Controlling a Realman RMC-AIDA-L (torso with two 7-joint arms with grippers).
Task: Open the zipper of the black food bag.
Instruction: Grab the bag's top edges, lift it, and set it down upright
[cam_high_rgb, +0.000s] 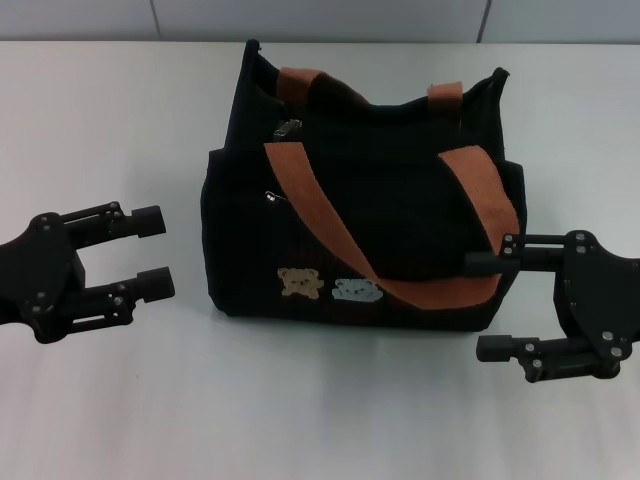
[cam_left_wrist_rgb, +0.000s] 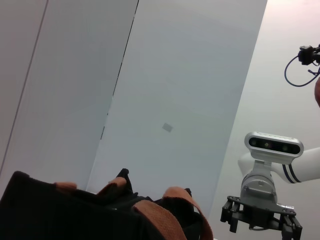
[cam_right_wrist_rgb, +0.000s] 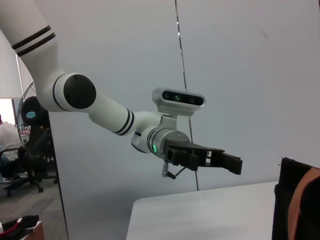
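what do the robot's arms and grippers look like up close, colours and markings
Both grippers, left gripper and right gripper, are matte black linkage frames with small silver screws and stubby cylindrical black fingertips. The left arm is glossy white with a black round joint cap, paired black bands, a green light at the wrist and a white-grey camera above.

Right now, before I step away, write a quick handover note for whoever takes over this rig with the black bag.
Left claw: open, hanging beside the bag's left side, holding nothing.
Right claw: open, at the bag's right side, upper finger close against the fabric, holding nothing.
The black food bag stands upright on the white table, straps draped over the front.
The zipper pull sits near the top left end, untouched.
Done: nothing yet. Left: grab the pull and open the zipper.
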